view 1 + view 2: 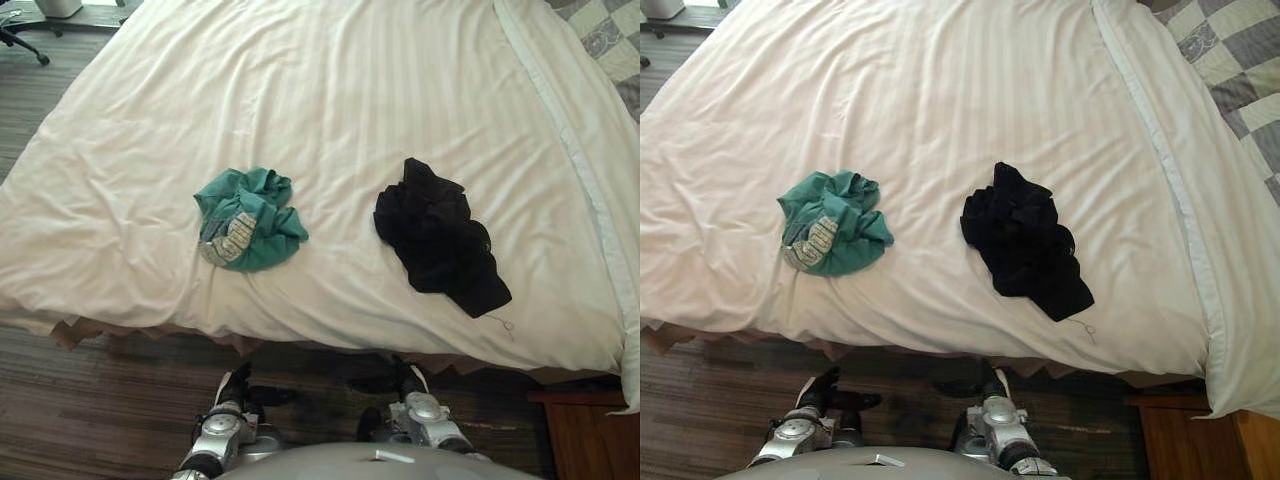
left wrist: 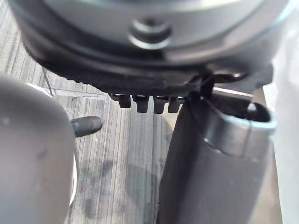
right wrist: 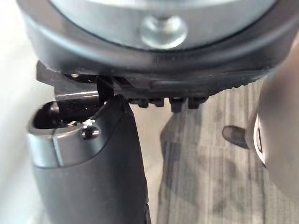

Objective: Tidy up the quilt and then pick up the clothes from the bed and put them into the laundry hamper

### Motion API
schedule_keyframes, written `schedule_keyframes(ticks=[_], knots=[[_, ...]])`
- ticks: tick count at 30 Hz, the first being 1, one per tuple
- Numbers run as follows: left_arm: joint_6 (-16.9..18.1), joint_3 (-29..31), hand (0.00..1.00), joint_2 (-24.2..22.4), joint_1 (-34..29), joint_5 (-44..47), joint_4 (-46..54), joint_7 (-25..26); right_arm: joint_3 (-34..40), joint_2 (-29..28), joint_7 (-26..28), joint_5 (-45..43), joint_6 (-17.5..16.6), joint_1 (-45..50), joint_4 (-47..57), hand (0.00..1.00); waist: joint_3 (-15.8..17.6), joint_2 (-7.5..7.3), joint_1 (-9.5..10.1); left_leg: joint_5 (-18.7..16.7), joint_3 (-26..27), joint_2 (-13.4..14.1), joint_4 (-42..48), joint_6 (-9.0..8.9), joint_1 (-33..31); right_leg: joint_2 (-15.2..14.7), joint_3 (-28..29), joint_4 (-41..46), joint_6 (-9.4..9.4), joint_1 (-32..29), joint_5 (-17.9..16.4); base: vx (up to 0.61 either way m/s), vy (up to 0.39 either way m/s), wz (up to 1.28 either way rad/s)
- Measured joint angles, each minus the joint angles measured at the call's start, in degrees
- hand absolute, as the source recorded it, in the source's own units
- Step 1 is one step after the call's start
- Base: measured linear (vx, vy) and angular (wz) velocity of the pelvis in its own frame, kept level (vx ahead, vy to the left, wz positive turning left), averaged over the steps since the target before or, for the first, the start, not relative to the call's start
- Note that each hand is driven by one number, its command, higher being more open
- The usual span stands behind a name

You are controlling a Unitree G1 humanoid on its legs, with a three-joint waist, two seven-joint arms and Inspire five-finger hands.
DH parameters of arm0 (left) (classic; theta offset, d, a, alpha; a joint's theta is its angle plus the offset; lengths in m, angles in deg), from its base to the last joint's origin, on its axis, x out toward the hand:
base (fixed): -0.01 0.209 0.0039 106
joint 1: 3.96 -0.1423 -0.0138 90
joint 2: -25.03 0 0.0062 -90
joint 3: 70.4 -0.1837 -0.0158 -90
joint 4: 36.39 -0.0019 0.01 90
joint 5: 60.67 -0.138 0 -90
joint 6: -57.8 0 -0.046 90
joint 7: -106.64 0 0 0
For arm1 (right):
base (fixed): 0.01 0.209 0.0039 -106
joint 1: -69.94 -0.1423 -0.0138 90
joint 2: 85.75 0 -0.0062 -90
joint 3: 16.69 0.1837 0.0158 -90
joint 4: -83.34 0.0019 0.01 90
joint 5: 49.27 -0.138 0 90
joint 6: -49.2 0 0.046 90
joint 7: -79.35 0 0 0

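My left hand (image 2: 210, 177) hangs low beside the bed, over the striped wood floor (image 2: 121, 154). Its fingers (image 2: 142, 103) are loose in a short row and its thumb stands out bare. It grips nothing. My right hand (image 3: 93, 177) hangs the same way on the other side, with relaxed fingers (image 3: 176, 103) and nothing in its hold.

From my head, looking down, the white quilt (image 1: 330, 90) lies spread across the bed, creased in shallow folds. Its near edge hangs over the side of the bed at 6 o'clock.

Both clothes lie on top of the quilt, well apart from each other. The green garment (image 1: 250, 220) sits bunched in a heap at about 9 o'clock from the middle of my view, with a pale printed patch showing on its near side. The black garment (image 1: 440, 240) lies crumpled at about 3 o'clock, one end trailing toward 5 o'clock.

A checked grey and cream cover (image 1: 1240, 60) shows past the quilt's folded band at 2 o'clock. A wooden cabinet (image 1: 590, 435) stands by the bed's corner at 5 o'clock. At 10 o'clock, the base of a wheeled chair (image 1: 20, 40) rests on the floor.
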Motion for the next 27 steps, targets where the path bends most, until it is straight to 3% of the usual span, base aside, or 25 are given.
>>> schedule_keyframes(ticks=[4,6,11,13,16,19,22,23,25,27], knots=[[-2.53,11.76,1.00,-0.21,-0.06,2.21,-2.43,1.12,11.42,0.07,-0.35,-5.64,0.54,2.33,-0.21,1.00,-0.54,-1.05,0.05,-0.17,0.34,-1.87,-0.08,0.28,1.87,-1.38,-0.01,-2.71,0.59,2.99,1.32,0.01,0.077,0.00],[-3.23,20.76,1.00,0.01,-1.34,2.38,-3.23,1.31,19.04,-0.24,-0.37,-8.79,0.62,4.95,-1.20,1.00,-1.26,-0.96,0.00,-0.22,0.58,-2.10,-0.33,0.35,3.25,-1.62,0.09,-2.84,0.57,4.46,1.29,0.01,0.033,0.00],[-4.74,46.65,1.00,-0.03,-5.52,8.76,-4.24,1.31,41.22,-0.01,-1.00,-22.18,0.82,11.10,-3.69,1.00,-3.96,0.73,-0.04,-0.46,2.53,-1.79,-2.61,0.22,4.83,-1.07,0.65,-3.83,0.68,5.09,1.19,-0.02,0.007,-0.07],[-5.87,58.08,1.00,0.18,-8.13,13.44,-4.45,1.30,55.47,0.21,-1.42,-27.56,1.17,13.19,-5.81,1.00,-6.46,1.42,-0.38,-0.86,2.94,-1.73,-2.74,0.11,4.90,-1.00,0.92,-3.95,1.04,5.08,1.02,0.00,-0.004,-0.06],[-7.04,66.15,1.00,0.79,-10.49,15.72,-4.61,0.92,68.55,1.77,-2.14,-29.56,2.93,14.68,-6.94,1.00,-8.70,1.92,-1.15,-0.97,3.07,-1.72,-2.75,-0.04,4.88,-0.98,0.95,-4.01,1.08,5.06,1.00,0.00,0.000,0.00],[-7.44,69.36,1.00,2.75,-10.31,15.74,-5.86,1.25,78.86,5.58,-2.62,-31.41,3.38,13.47,-6.89,1.00,-10.55,1.95,-1.45,-1.05,3.12,-1.71,-2.77,-0.16,4.64,-0.98,1.01,-4.02,1.07,4.79,0.99,0.00,0.000,0.00],[-6.92,68.99,1.00,4.09,-8.45,22.24,-4.61,2.17,80.98,10.61,-4.27,-31.66,3.05,11.39,-6.15,1.00,-12.99,1.99,-1.54,-1.02,2.98,-1.70,-2.77,-0.22,3.67,-0.98,0.99,-3.96,1.12,3.89,0.90,-0.01,-0.002,0.01],[-6.91,68.41,1.00,4.02,-7.91,23.77,-3.26,2.35,80.65,11.22,-4.53,-31.69,3.04,10.83,-5.37,1.00,-13.08,1.96,-1.45,-0.99,2.89,-1.70,-2.77,-0.23,3.59,-0.98,0.96,-3.96,1.08,3.86,0.87,-0.02,-0.009,0.09],[-5.83,61.58,1.00,2.79,-8.77,29.98,6.64,3.78,74.82,11.40,-6.10,-33.14,2.67,10.36,1.38,1.00,-14.62,1.69,-1.41,-0.92,2.22,-1.65,-2.77,-0.24,2.42,-0.91,0.45,-3.85,0.98,3.08,0.53,-0.01,-0.014,0.14],[-3.31,55.82,1.00,1.74,-11.04,33.18,20.03,5.13,67.49,10.65,-8.63,-33.11,2.52,10.55,12.80,1.00,-15.60,1.53,-1.25,-0.89,1.69,-1.67,-2.77,-0.22,1.88,-0.89,0.08,-3.75,0.96,2.87,0.21,0.04,-0.019,0.12]])
